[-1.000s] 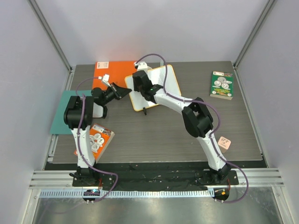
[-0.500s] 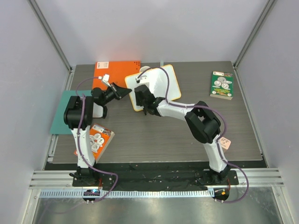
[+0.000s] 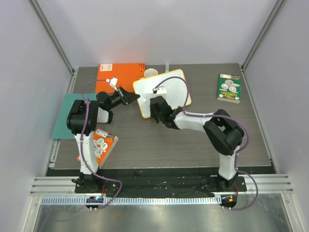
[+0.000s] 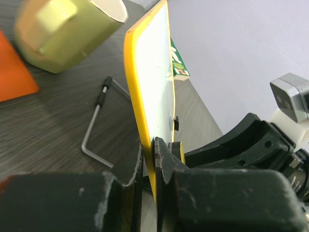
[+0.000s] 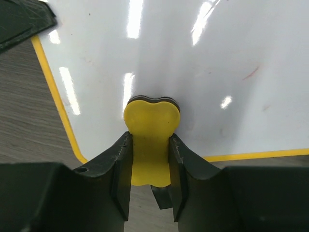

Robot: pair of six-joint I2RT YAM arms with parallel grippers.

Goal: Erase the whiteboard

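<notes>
Pinching the whiteboard point(image 3: 175, 92) rim on the far bench point(image 3: 145, 142) with my left fingers point(image 4: 165, 157) shut, right fingers point(image 5: 120, 164) clamped on the eraser point(image 5: 150, 145) pressed to it, I judge a hard stroke could wrench the board loose.

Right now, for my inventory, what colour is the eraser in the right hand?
Yellow eraser; clearest in the right wrist view.

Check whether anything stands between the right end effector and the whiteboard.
Only the eraser does. The right end effector holds a yellow eraser that sits straight on the whiteboard, on its white face, and the left end effector pinches the board's yellow rim.
</notes>
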